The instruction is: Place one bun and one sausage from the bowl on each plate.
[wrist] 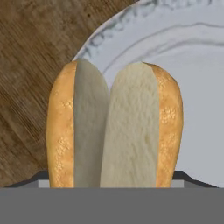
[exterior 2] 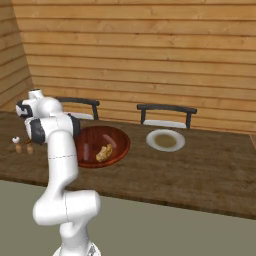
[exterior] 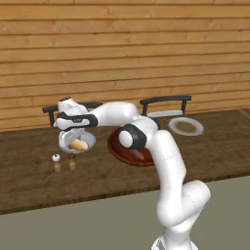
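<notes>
Wooden bowl (exterior 2: 90, 150) at table centre with a bun (exterior 2: 104, 152) inside, grey plate (exterior 2: 165, 140) at its 3 o'clock, arm (exterior 2: 55, 150) reaching toward 9.

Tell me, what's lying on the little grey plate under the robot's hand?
A split bun lies on the grey plate, cut sides up. Whatever sits beneath the bun is covered.

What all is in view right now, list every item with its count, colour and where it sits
bun: one, golden crust, split open, on the left plate between the pincer's fingers
plates: two, grey; left plate by the shakers, right plate beside the bowl
bowl: one, dark reddish-brown, mid-table, with a tan food item inside
shakers: small brown pieces near the left plate, count unclear
chairs: two, dark, behind the table
table: one, dark wood
wall: wood planks
pincer: one, fingers around the bun
</notes>
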{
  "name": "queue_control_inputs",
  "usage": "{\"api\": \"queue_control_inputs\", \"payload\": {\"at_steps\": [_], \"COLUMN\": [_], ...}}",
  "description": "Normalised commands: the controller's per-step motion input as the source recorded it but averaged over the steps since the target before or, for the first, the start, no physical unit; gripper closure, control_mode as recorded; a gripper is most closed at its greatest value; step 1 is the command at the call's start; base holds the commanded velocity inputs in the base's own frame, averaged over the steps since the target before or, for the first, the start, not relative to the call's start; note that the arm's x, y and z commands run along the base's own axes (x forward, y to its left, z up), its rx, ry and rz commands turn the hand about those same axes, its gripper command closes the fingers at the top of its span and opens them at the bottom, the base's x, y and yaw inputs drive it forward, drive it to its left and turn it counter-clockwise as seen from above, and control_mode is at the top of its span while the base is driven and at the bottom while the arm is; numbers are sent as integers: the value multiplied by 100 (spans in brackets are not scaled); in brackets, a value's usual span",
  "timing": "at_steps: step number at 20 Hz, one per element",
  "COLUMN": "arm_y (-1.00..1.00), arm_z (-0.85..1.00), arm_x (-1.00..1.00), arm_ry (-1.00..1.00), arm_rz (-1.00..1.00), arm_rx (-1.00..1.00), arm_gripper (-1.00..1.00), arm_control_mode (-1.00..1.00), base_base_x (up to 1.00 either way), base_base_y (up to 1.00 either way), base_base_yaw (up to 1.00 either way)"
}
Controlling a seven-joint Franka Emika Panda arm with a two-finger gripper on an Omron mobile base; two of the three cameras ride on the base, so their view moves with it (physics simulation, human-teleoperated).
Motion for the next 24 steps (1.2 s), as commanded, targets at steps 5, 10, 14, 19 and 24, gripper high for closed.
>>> {"api": "queue_control_inputs", "payload": {"at_steps": [5, 10, 14, 19, 24], "arm_y": [2, 0, 0, -2, -48], "arm_z": [0, 2, 12, 24, 40], "arm_x": [10, 0, 0, 0, -47], "arm_ry": [0, 0, 0, -1, -4], "arm_rz": [0, 0, 0, 0, -4], "arm_rx": [0, 0, 0, 0, 6], "arm_gripper": [-100, -100, -100, -100, -100], "arm_control_mode": [-100, -100, -100, -100, -100], "base_base_x": [0, 0, 0, 0, 0], "base_base_y": [0, 0, 0, 0, 0], "base_base_yaw": [0, 0, 0, 0, 0]}}
